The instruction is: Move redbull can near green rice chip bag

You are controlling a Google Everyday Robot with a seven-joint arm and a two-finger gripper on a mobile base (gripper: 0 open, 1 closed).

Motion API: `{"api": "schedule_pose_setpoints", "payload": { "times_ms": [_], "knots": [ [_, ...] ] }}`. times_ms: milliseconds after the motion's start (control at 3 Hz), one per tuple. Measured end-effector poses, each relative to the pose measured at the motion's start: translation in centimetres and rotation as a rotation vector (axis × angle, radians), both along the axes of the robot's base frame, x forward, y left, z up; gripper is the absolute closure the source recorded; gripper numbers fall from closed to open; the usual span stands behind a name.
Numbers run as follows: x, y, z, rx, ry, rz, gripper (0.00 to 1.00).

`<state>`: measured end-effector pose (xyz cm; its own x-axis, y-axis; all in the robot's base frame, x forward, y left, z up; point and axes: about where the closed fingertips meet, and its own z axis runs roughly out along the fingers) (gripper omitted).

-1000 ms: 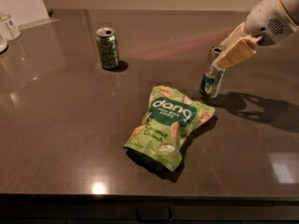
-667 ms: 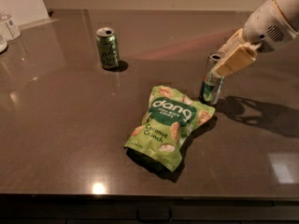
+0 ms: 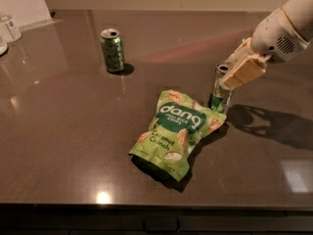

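The redbull can, slim and silver-grey, stands upright on the dark table, touching or nearly touching the top right corner of the green rice chip bag. The bag lies flat, lime green with a dark "dang" label. My gripper reaches in from the upper right with its cream fingers opening at the top of the can, hiding part of its upper side.
A shorter green can stands upright at the back left of the table. Clear glass items stand at the far left edge. The arm casts a shadow to the right of the can.
The gripper and the redbull can have shifted slightly left and toward the front, closer to the bag's corner. The bag and the green can have not moved.
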<state>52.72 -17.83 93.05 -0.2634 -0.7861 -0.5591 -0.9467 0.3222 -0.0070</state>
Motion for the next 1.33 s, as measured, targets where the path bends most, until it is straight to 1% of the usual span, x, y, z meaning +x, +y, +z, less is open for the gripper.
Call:
{"api": "schedule_pose_setpoints", "payload": {
  "times_ms": [333,667,1000,1333],
  "knots": [
    [-0.01,-0.34,-0.28,0.034,0.000,-0.028,0.35],
    [0.08,-0.16,-0.34,0.034,-0.001,-0.025,0.12],
    [0.16,-0.03,-0.40,0.034,-0.001,-0.024,0.00],
    [0.16,-0.02,-0.40,0.034,-0.001,-0.024,0.00]
  ]
}}
